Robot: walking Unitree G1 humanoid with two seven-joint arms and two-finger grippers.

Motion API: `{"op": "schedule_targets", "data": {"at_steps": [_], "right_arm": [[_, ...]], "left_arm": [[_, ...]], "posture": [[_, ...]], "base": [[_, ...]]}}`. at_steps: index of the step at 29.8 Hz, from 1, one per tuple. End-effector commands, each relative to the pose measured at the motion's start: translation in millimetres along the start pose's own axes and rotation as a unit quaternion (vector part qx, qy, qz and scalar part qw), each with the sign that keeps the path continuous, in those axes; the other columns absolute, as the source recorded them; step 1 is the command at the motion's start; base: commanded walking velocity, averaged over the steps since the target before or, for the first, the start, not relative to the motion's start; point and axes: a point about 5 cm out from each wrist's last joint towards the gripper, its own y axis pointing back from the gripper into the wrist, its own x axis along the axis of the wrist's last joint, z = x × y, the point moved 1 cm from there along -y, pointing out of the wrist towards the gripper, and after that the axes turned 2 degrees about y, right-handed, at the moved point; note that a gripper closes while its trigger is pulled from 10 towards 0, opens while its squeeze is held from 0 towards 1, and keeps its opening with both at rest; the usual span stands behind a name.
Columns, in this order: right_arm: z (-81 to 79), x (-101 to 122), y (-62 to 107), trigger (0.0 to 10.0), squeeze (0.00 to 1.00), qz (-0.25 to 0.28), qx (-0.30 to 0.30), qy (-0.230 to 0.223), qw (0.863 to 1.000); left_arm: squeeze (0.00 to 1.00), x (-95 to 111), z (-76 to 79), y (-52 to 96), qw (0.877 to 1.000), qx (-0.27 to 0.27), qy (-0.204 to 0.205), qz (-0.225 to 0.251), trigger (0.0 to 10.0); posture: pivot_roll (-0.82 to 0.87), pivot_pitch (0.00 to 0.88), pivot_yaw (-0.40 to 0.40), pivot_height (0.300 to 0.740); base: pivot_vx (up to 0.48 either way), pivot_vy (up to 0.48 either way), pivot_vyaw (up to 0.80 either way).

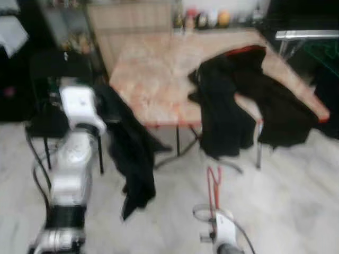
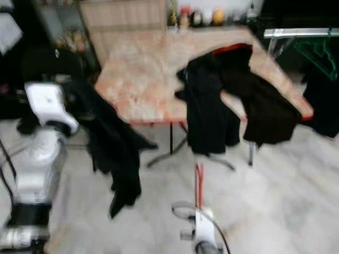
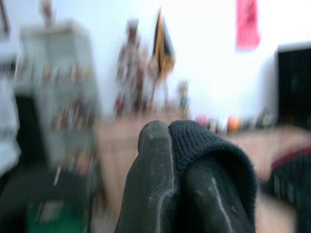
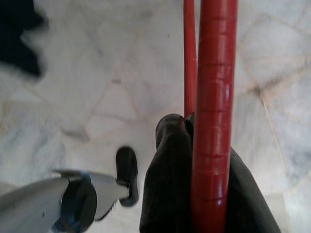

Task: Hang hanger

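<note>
Right claw [image 4: 194, 145] clamped on red hanger [image 1: 213, 182], held low, I guess ready to hook. Left claw [image 3: 180, 160] pinched on black garment [image 1: 130, 153], draping below it. Rail [image 1: 306, 35] far ahead-right of right claw, beyond surface [image 1: 153, 79] edge. Open floor [image 1: 286, 201] right of claw, I'd steer there.

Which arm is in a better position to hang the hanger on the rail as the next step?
Probably the right. The right gripper already holds the red hanger, and the rail stands on the robot's right. The left gripper is shut on a black garment.
</note>
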Motion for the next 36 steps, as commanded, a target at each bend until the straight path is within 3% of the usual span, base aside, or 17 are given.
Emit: {"op": "schedule_targets", "data": {"at_steps": [1, 2, 7, 9, 14, 22, 25, 26, 30, 33, 35, 36], "right_arm": [[4.9, -4, 0.6, 10.0, 0.0, -0.006, -0.005, 0.0, 1.0], [4.9, -4, 0.6, 10.0, 0.0, -0.006, -0.005, 0.0, 1.0], [10.0, -7, 1.0, 10.0, 0.0, -0.009, -0.021, -0.013, 1.0], [11.9, -8, 1.3, 10.0, 0.0, -0.01, -0.024, -0.015, 1.0], [10.9, -8, 1.1, 10.0, 0.0, -0.013, -0.023, -0.017, 1.0], [9.9, -6, 0.9, 10.0, 0.0, -0.011, -0.022, -0.022, 0.999], [10.2, -8, 1.1, 10.0, 0.0, -0.014, -0.022, -0.017, 1.0], [10.1, -9, 1.2, 10.0, 0.0, -0.014, -0.022, -0.02, 0.999], [9.8, -9, 1.4, 10.0, 0.0, -0.015, -0.021, -0.019, 0.999], [10.8, -10, 1.5, 10.0, 0.0, -0.015, -0.022, -0.022, 0.999], [11.2, -11, 1.6, 10.0, 0.0, -0.016, -0.022, -0.018, 0.999], [11.2, -11, 1.6, 10.0, 0.0, -0.016, -0.022, -0.018, 0.999]], "left_arm": [[0.0, 18, 7.6, -12.7, 0.999, -0.028, -0.006, 0.032, 10.0], [0.0, 18, 7.6, -12.7, 0.999, -0.028, -0.006, 0.032, 10.0], [0.0, 56, 10.9, -50.4, 0.994, -0.057, -0.011, 0.09, 10.0], [0.0, 65, 14.0, -58.3, 0.993, -0.064, -0.013, 0.101, 10.0], [0.0, 79, 24.3, -70.0, 0.99, -0.079, -0.004, 0.12, 10.0], [0.0, 77, 27.1, -76.9, 0.989, -0.084, 0.007, 0.118, 10.0], [0.0, 64, 25.2, -74.0, 0.992, -0.082, 0.024, 0.09, 10.0], [0.0, 46, 29.7, -66.1, 0.992, -0.107, 0.048, 0.046, 10.0], [0.0, 24, 28.1, -48.5, 0.993, -0.112, 0.04, 0.013, 10.0], [0.0, -4, 20.2, -21.1, 0.993, -0.096, 0.053, -0.041, 10.0], [0.0, -34, 14.9, 11.2, 0.99, -0.081, 0.066, -0.099, 10.0], [0.0, -34, 14.9, 11.2, 0.99, -0.081, 0.066, -0.099, 10.0]], "posture": [[0.04, 0.0, 0.077, 0.74], [0.04, 0.0, 0.077, 0.74], [0.06, 0.0, 0.086, 0.74], [0.06, 0.0, 0.086, 0.74], [0.06, 0.0, 0.093, 0.74], [0.06, 0.0, 0.095, 0.74], [0.06, 0.0, 0.094, 0.74], [0.06, 0.0, 0.092, 0.74], [0.06, 0.0, 0.093, 0.74], [0.05, 0.0, 0.094, 0.74], [0.06, 0.0, 0.095, 0.74], [0.06, 0.0, 0.095, 0.74]], "base": [[0.48, 0.0, 0.0], [0.48, 0.0, 0.0], [0.48, 0.0, 0.0], [0.48, 0.0, 0.0], [0.48, 0.0, 0.0], [0.48, 0.0, 0.0], [0.432, 0.0, 0.0], [0.0, 0.0, 0.0], [0.0, 0.0, 0.0], [0.0, 0.0, 0.0], [0.0, 0.0, 0.0], [0.0, 0.0, 0.0]]}}
